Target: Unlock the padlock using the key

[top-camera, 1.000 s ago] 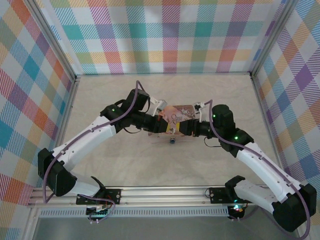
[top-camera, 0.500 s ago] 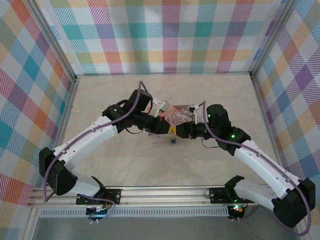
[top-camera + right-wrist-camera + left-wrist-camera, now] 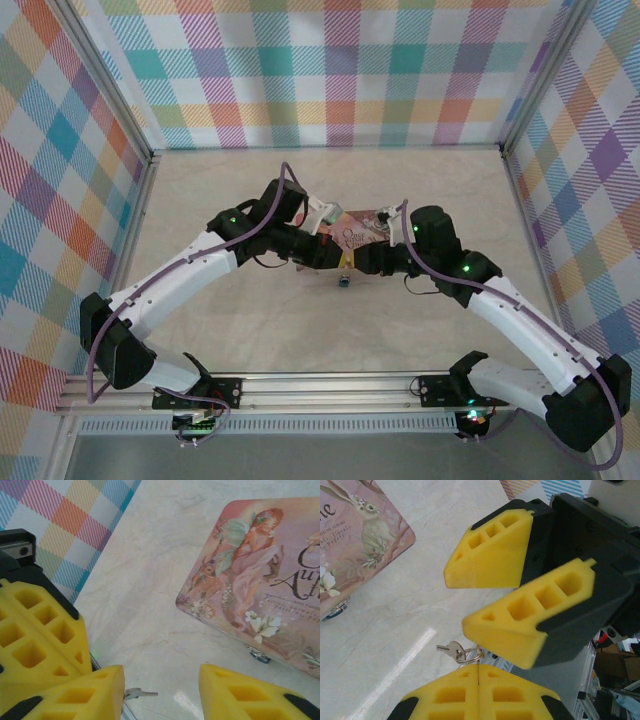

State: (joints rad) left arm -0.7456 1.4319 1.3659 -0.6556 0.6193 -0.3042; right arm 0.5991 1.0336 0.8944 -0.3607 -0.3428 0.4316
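Left gripper (image 3: 478, 669), key (image 3: 449, 650) block right gripper (image 3: 457, 602); tin (image 3: 350, 545) alongside; table (image 3: 395, 630) open.

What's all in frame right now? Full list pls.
tin: 1, pink-brown illustrated, flat on mid-table
clasp: 1, metal, on the tin's edge
key: 1, metal, hanging on the key ring
key ring: 1, metal, pinched at the left fingertips
table: 1, pale marbled, under everything
walls: 3, pastel plaid, around the table
left gripper: 1, yellow pads, shut on the key ring
right gripper: 1, yellow pads, open, facing the left one
left arm, right arm: 2, white-black, meeting beside the tin
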